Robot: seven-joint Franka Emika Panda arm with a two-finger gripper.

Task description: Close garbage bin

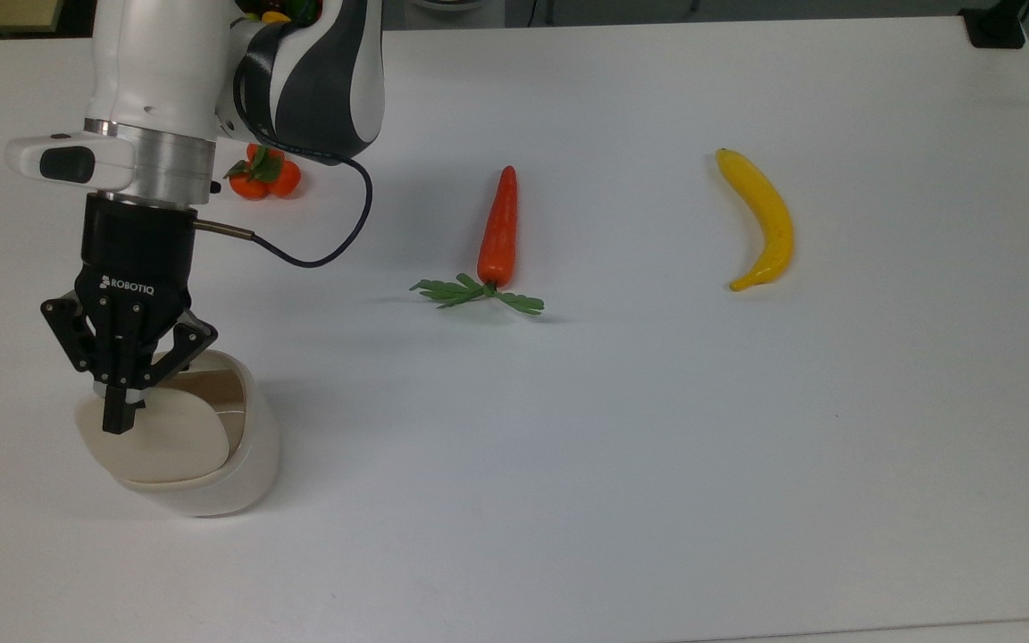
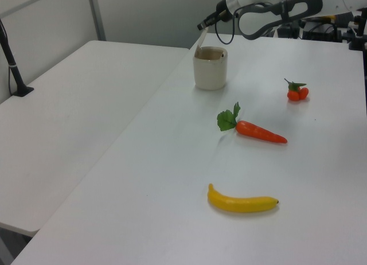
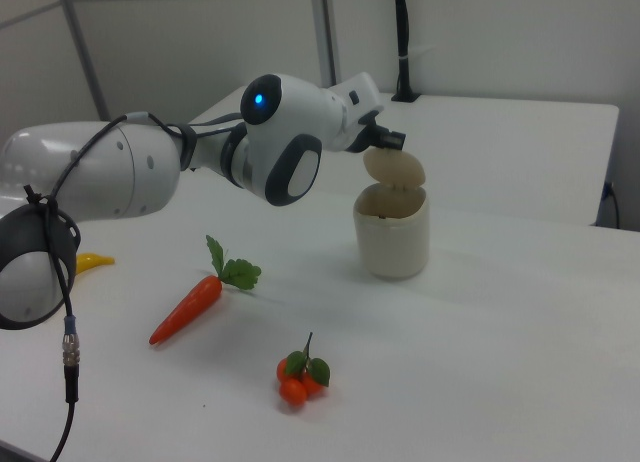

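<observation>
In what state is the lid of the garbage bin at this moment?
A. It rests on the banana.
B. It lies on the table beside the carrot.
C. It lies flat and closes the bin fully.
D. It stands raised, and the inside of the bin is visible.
D: in the right view the lid stands up above the rim of the garbage bin, and the top view shows the bin's inside behind it, with the gripper at the lid.

Top view looks steeply down on the table (image 1: 657, 446), my arm (image 1: 166, 89) entering at the top view's upper left. Left view sits low beyond the banana (image 2: 242, 202), facing me. Right view faces back, nearer. All share the carrot (image 1: 498, 228).
</observation>
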